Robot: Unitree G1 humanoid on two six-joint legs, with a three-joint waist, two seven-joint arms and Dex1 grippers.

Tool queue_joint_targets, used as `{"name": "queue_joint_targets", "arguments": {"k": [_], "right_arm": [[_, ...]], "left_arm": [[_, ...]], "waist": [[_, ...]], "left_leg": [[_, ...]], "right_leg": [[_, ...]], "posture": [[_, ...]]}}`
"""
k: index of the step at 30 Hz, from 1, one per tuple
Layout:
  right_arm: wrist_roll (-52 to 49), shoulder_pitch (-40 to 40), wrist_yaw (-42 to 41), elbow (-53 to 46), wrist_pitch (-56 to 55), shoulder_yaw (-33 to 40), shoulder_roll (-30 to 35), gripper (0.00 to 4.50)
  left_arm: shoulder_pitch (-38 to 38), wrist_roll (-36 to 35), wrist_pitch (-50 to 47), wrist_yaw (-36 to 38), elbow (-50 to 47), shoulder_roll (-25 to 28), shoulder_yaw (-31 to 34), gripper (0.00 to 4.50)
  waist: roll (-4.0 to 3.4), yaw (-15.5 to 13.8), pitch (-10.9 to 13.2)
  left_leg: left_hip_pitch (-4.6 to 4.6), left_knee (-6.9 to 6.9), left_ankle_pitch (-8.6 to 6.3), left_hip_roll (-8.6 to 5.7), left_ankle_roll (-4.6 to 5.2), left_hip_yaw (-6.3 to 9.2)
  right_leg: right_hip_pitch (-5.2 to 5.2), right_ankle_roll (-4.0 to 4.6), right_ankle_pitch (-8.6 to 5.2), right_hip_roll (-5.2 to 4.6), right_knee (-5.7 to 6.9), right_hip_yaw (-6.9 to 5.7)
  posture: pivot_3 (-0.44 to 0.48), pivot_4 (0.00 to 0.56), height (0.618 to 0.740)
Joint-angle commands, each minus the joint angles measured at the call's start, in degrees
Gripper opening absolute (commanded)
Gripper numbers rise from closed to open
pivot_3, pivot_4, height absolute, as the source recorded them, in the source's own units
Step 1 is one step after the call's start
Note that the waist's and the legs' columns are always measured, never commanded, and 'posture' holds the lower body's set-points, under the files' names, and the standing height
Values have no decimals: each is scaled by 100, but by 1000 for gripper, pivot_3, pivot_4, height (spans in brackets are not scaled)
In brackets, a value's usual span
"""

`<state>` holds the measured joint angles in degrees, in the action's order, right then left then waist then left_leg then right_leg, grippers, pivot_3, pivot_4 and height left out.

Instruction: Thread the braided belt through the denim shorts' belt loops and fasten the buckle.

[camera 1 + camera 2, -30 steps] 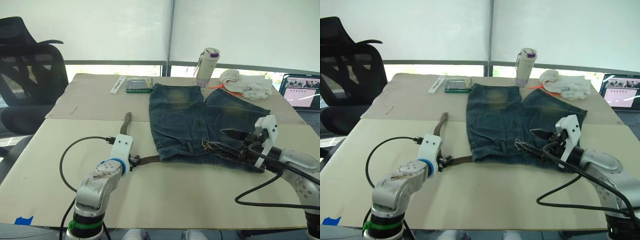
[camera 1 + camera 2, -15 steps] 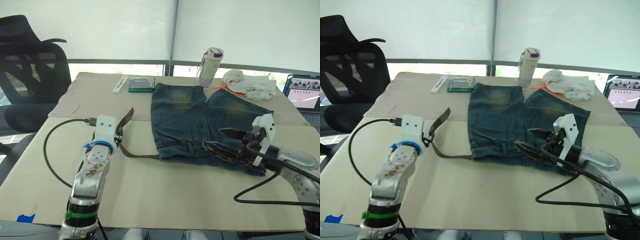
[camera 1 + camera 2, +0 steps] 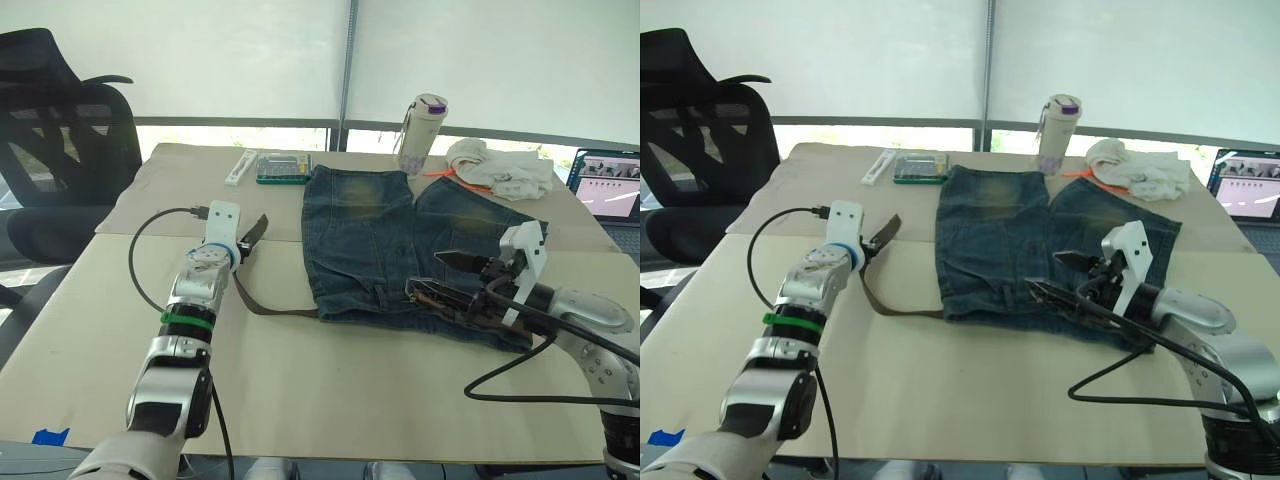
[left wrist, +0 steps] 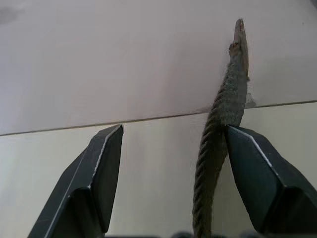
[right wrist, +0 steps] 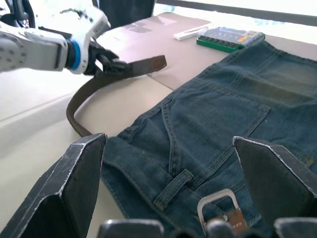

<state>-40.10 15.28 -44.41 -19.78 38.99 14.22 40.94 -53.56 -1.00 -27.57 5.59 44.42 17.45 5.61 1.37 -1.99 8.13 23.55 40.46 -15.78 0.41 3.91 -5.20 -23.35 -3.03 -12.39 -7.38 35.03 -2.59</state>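
Room and furnishings. A wide beige table (image 3: 330, 400), its top made of separate panels meeting at visible seams, stands before a window wall. White roller blinds (image 3: 200, 60) cover most of the glass, split by a dark vertical mullion (image 3: 349, 70); a bright strip of daylight (image 3: 230, 139) shows beneath them. A black mesh office chair (image 3: 60, 130) stands at the table's far left corner. An open laptop (image 3: 608, 187) sits at the far right edge.
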Motion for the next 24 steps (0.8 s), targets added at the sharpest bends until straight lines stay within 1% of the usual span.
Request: {"name": "queue_joint_targets", "arguments": {"k": [1,4,6,10,11,19,20,22,24], "right_arm": [[-308,124,32,-199,-38,231,-68,4500],[-400,106,78,-242,-21,252,-103,4500],[-398,70,98,-252,-45,240,-98,4500],[-404,25,136,-280,-75,214,-99,4500],[-403,22,140,-281,-81,217,-92,4500],[-353,58,88,-172,-135,230,-14,4500],[-352,64,87,-164,-136,229,-12,4500],[-353,69,82,-159,-136,231,-10,4500],[-359,85,97,-142,-127,229,-24,4500]], "left_arm": [[-465,-25,864,355,1012,98,59,3383],[-734,111,1474,973,1696,147,-145,3383],[-847,187,1620,1234,1999,153,-236,3383],[-1040,193,1696,1201,2422,157,-190,3383],[-1072,193,1719,1165,2488,153,-174,2844],[-1101,175,1739,1009,2674,139,-67,228],[-1095,186,1768,1009,2668,143,-68,27],[-1081,201,1864,1007,2633,148,-66,27],[-1037,202,2429,1060,2379,125,-81,27]], "waist": [[1,-10,0],[1,-9,0],[1,-11,0],[1,3,0],[1,8,0],[1,26,0],[1,28,0],[1,31,0],[1,36,0]], "left_leg": [[1,0,0,-1,0,1],[1,1,0,-2,0,3],[2,1,0,-2,0,3],[2,1,0,-2,0,4],[2,1,0,-1,0,4],[1,1,0,-1,1,6],[1,1,0,-1,0,6],[1,1,0,0,0,6],[1,1,0,0,0,6]], "right_leg": [[1,-1,0,0,-1,-2],[5,-3,1,-1,-1,-5],[5,-3,2,-1,-1,-7],[6,-4,2,-1,0,-8],[6,-4,2,-1,1,-8],[6,-5,2,-1,2,-8],[6,-5,2,-1,2,-8],[6,-5,2,-1,3,-8],[6,-5,2,-1,3,-8]], "posture": [[0,150,737],[0,150,737],[0,150,737],[0,150,737],[0,150,737],[0,150,737],[0,150,737],[0,150,737],[0,150,737]]}}
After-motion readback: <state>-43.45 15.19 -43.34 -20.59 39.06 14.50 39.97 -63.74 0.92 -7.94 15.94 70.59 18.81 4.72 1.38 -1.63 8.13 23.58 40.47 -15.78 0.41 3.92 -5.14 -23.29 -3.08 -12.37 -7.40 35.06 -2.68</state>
